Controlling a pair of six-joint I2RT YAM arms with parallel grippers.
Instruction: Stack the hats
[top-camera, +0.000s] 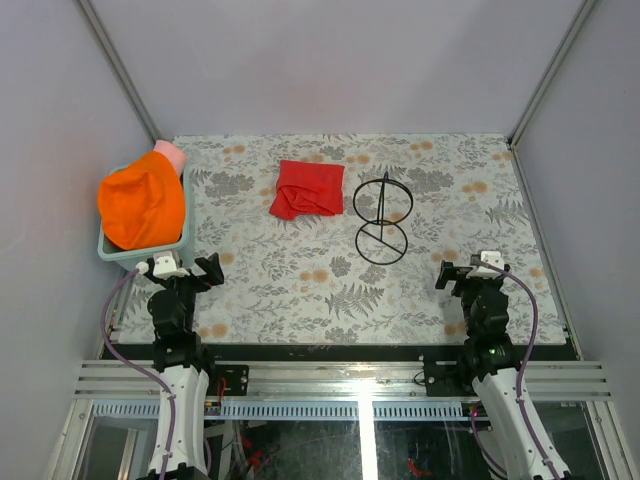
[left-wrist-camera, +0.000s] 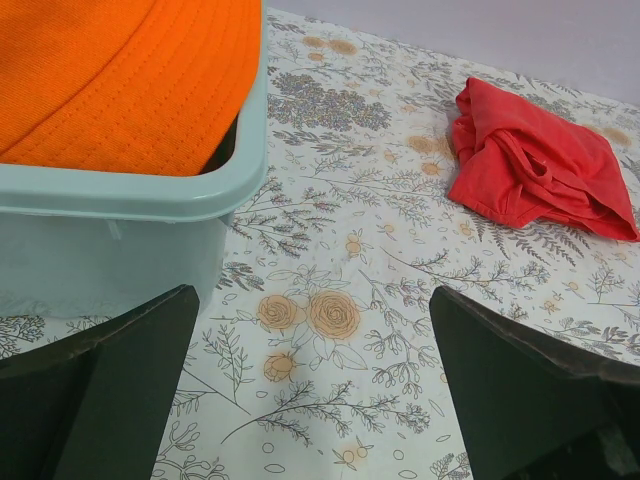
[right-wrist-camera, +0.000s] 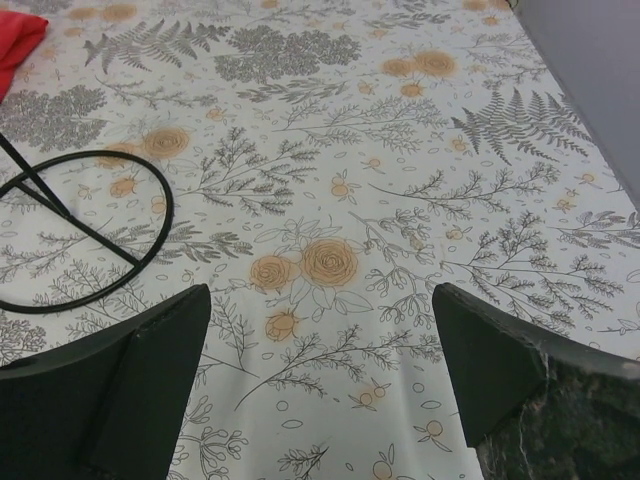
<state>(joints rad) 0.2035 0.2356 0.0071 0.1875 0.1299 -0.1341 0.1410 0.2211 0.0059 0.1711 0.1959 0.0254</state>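
Observation:
An orange hat (top-camera: 142, 204) lies on top in a pale teal bin (top-camera: 112, 253) at the table's left edge. A pink hat (top-camera: 171, 155) peeks out behind it. The blue and red hats are hidden or out of view. My left gripper (top-camera: 203, 270) is open and empty just in front of the bin, low over the table. In the left wrist view the orange hat (left-wrist-camera: 120, 70) fills the bin (left-wrist-camera: 130, 192) at upper left of the open gripper (left-wrist-camera: 312, 300). My right gripper (top-camera: 452, 272) is open and empty at the near right, and shows in its wrist view (right-wrist-camera: 322, 295).
A crumpled, roughly square red cloth (top-camera: 307, 189) lies at the back middle, and also shows in the left wrist view (left-wrist-camera: 535, 165). A black wire stand (top-camera: 381, 216) stands right of it; its base ring (right-wrist-camera: 167, 210) is left of my right gripper. Grey walls surround the floral table.

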